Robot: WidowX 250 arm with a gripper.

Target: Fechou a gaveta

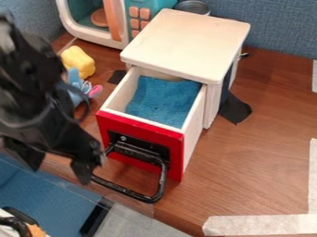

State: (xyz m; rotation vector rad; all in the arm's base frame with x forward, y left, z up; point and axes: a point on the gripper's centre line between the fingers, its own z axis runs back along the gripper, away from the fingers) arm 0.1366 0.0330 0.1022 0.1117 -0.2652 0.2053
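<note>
- The wood-grained tabletop [260,162] carries the drawer unit, with strips of pale tape along its right side and near edge.
- The white cabinet [186,41] stands upright near the middle, its front turned towards the lower left of the view.
- The toy microwave [93,41], white and teal with an orange handle and buttons, sits behind and to the left of the cabinet in the view; a round orange-brown thing [99,17] shows within it.
- The hand [57,171] hangs at the left, in front of the drawer and to the left of its red face. Its two fingers are spread, with a gap between them and nothing pinched there. The finger nearer the drawer is right by the left side of the handle; whether they touch, I cannot tell.
- The drawer [175,152] is pulled out of the cabinet, its rear part under the white top, its inside open to view.
- A blue cloth-like lining [158,97] lies spread over the drawer's floor.
- The black handle [162,183] juts from the red face as a wide loop, towards the tabletop's near edge.
- A blue and pink toy [75,85] lies between the arm and the drawer, partly hidden.
- A yellow thing [78,61] sits just beside that toy, nearer the microwave.
</note>
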